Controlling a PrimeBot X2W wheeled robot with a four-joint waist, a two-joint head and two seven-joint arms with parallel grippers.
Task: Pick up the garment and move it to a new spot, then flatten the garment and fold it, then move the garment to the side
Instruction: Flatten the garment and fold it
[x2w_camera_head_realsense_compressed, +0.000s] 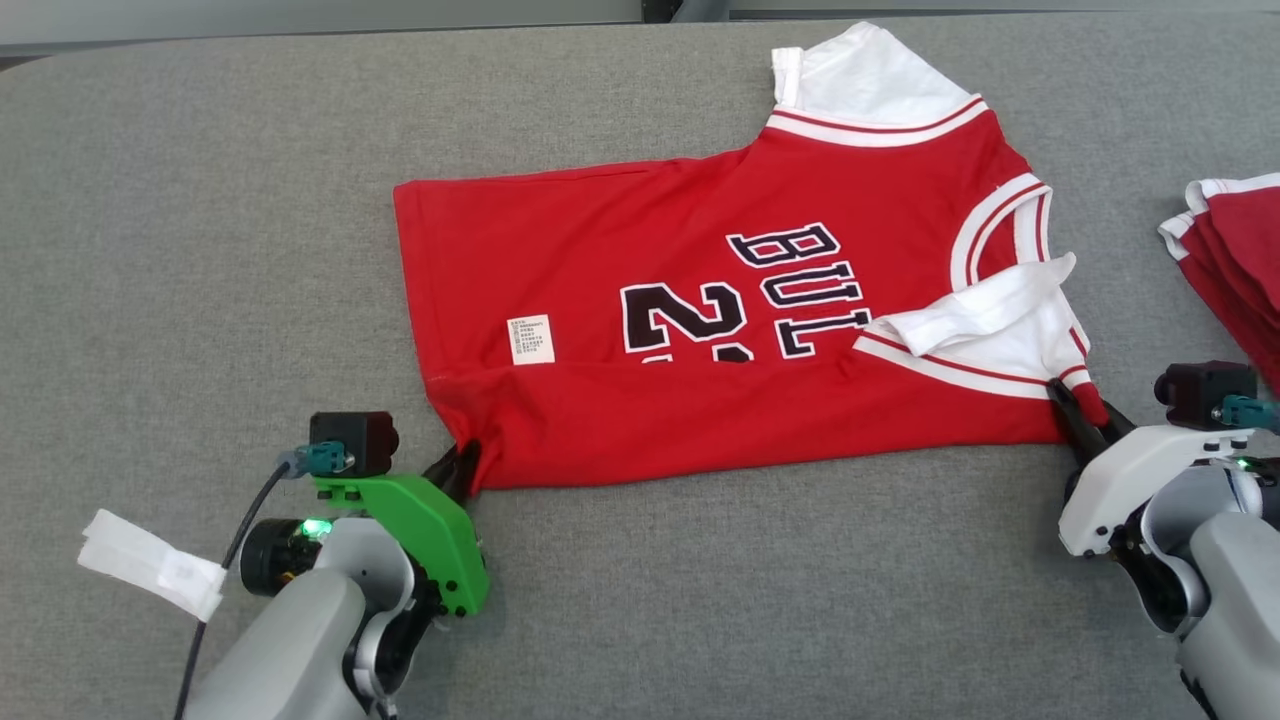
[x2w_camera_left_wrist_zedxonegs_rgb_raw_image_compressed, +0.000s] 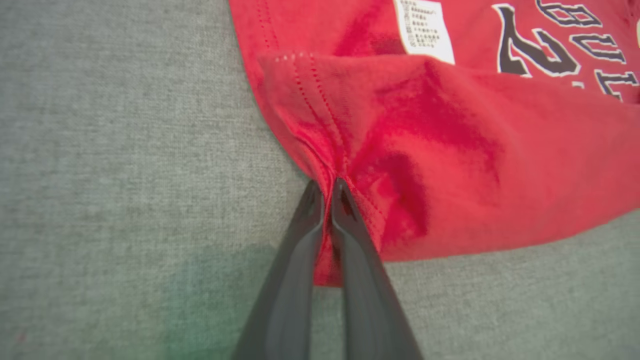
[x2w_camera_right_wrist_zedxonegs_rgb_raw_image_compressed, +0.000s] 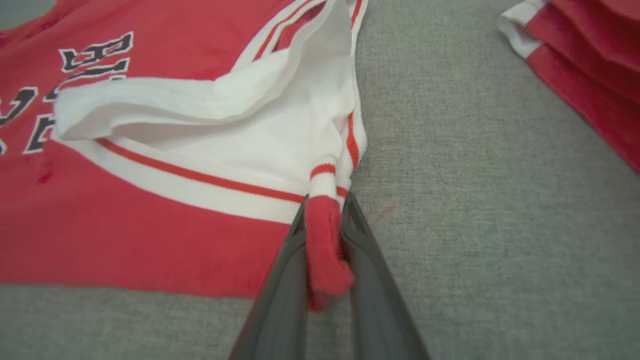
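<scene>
The garment (x2w_camera_head_realsense_compressed: 720, 330) is a red jersey with white sleeves and dark lettering, lying sideways on the grey table with its near long edge folded over. My left gripper (x2w_camera_head_realsense_compressed: 462, 470) is shut on the garment's hem corner at the lower left; the left wrist view shows the red cloth (x2w_camera_left_wrist_zedxonegs_rgb_raw_image_compressed: 400, 150) pinched between the two dark fingers (x2w_camera_left_wrist_zedxonegs_rgb_raw_image_compressed: 300, 240). My right gripper (x2w_camera_head_realsense_compressed: 1078, 412) is shut on the shoulder corner at the lower right, where a red and white strip (x2w_camera_right_wrist_zedxonegs_rgb_raw_image_compressed: 325, 235) bunches between its fingers (x2w_camera_right_wrist_zedxonegs_rgb_raw_image_compressed: 370, 260).
More red and white garments (x2w_camera_head_realsense_compressed: 1235, 260) lie stacked at the right edge, also seen as a pile (x2w_camera_right_wrist_zedxonegs_rgb_raw_image_compressed: 585, 60) in the right wrist view. A white tag (x2w_camera_head_realsense_compressed: 150, 565) hangs off my left arm's cable. Grey cloth table surface (x2w_camera_head_realsense_compressed: 200, 200) extends on all sides.
</scene>
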